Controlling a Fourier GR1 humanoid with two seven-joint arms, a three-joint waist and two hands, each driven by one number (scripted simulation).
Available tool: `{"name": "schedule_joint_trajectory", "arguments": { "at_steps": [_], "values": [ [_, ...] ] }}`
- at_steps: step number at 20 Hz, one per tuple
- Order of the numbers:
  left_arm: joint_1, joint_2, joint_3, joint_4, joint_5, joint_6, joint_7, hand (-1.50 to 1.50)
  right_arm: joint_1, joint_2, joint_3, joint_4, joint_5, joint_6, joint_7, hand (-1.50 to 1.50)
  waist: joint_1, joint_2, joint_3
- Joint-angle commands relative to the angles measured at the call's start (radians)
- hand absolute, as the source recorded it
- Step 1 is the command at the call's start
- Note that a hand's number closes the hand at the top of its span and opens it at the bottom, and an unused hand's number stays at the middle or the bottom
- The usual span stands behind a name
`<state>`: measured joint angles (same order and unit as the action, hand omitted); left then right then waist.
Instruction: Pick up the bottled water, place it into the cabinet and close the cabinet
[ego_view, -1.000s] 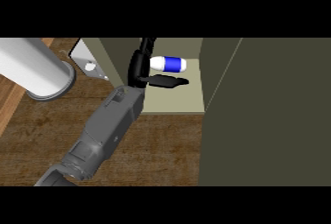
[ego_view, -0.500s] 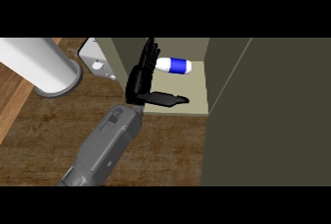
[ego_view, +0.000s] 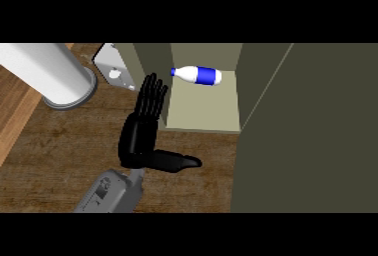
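Bottled water is already inside the cabinet, lying on its side at the back edge of the shelf, cap to the left. My left hand is empty, with fingers straight and thumb splayed. It sits by the cabinet's front left corner, apart from the bottle. Right hand isn't in view. Pick and place look done to me. What's left is closing: the big dark panel on the right is probably the door, and the opening is still uncovered.

One bottle, one cabinet, one hand
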<state>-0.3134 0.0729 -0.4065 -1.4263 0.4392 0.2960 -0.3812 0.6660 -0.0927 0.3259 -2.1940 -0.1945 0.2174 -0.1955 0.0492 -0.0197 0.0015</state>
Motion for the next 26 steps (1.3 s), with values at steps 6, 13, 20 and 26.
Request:
{"name": "schedule_joint_trajectory", "arguments": {
  "at_steps": [6, 13, 20, 26],
  "values": [
    [0.415, 0.158, -0.139, -0.558, -0.043, 0.055, 0.084, -1.5, -0.046, -0.124, 0.049, -0.05, 0.064, 0.087, 0.101, 1.5, -0.014, 0.011, -0.001],
    [0.662, 0.291, -0.084, -0.788, -0.041, 0.039, 0.037, -1.5, -0.059, -0.18, 0.208, -0.091, 0.162, 0.162, 0.124, 1.5, -0.015, 0.011, -0.002],
    [0.814, 0.354, 0.082, -0.83, 0.095, -0.08, -0.036, -1.5, -0.069, -0.137, 0.41, -0.177, 0.337, 0.114, 0.179, 1.5, -0.03, 0.011, -0.004],
    [0.974, 0.414, 0.187, -0.888, 0.201, -0.213, -0.083, -1.5, -0.134, -0.103, 0.419, -0.127, 0.331, 0.123, 0.235, 1.5, -0.006, 0.012, -0.004]
  ]
}}
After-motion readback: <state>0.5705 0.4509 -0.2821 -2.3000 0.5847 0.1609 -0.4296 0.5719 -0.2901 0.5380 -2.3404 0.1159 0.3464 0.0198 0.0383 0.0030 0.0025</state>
